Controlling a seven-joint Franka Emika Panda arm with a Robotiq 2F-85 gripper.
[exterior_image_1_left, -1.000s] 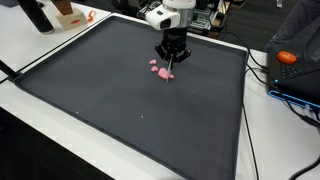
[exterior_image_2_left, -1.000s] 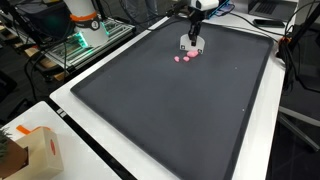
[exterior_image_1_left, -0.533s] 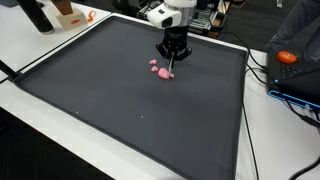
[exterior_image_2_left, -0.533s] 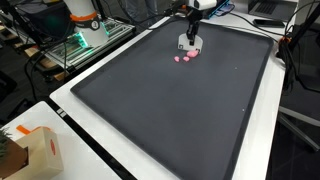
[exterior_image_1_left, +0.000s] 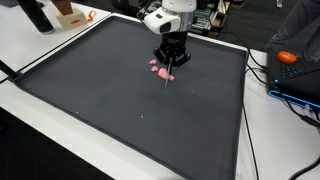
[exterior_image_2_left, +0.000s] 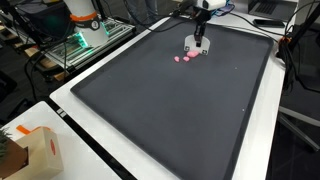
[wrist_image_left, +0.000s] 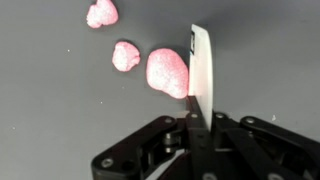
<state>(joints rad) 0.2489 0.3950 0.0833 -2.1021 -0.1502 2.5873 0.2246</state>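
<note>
Three pink lumps lie on a big dark mat (exterior_image_1_left: 120, 100): the largest pink lump (wrist_image_left: 167, 72), a middle one (wrist_image_left: 125, 55) and a small one (wrist_image_left: 101, 13). In both exterior views they form a small pink cluster (exterior_image_1_left: 157, 68) (exterior_image_2_left: 186, 58) toward the mat's far end. My gripper (wrist_image_left: 197, 125) is shut on a thin white flat strip (wrist_image_left: 200, 62) that sticks out past the fingertips. The strip's edge touches the right side of the largest lump. In both exterior views the gripper (exterior_image_1_left: 169, 60) (exterior_image_2_left: 199, 43) stands just above the cluster, pointing down.
The mat lies on a white table (exterior_image_1_left: 40, 50). An orange object (exterior_image_1_left: 287, 57) and cables lie past one mat edge. A cardboard box (exterior_image_2_left: 30, 150) sits at a table corner. Equipment with an orange-and-white base (exterior_image_2_left: 82, 18) stands beyond another edge.
The gripper has shifted a little sideways with the strip and now stands closer over the pink cluster. The lumps have not visibly moved.
</note>
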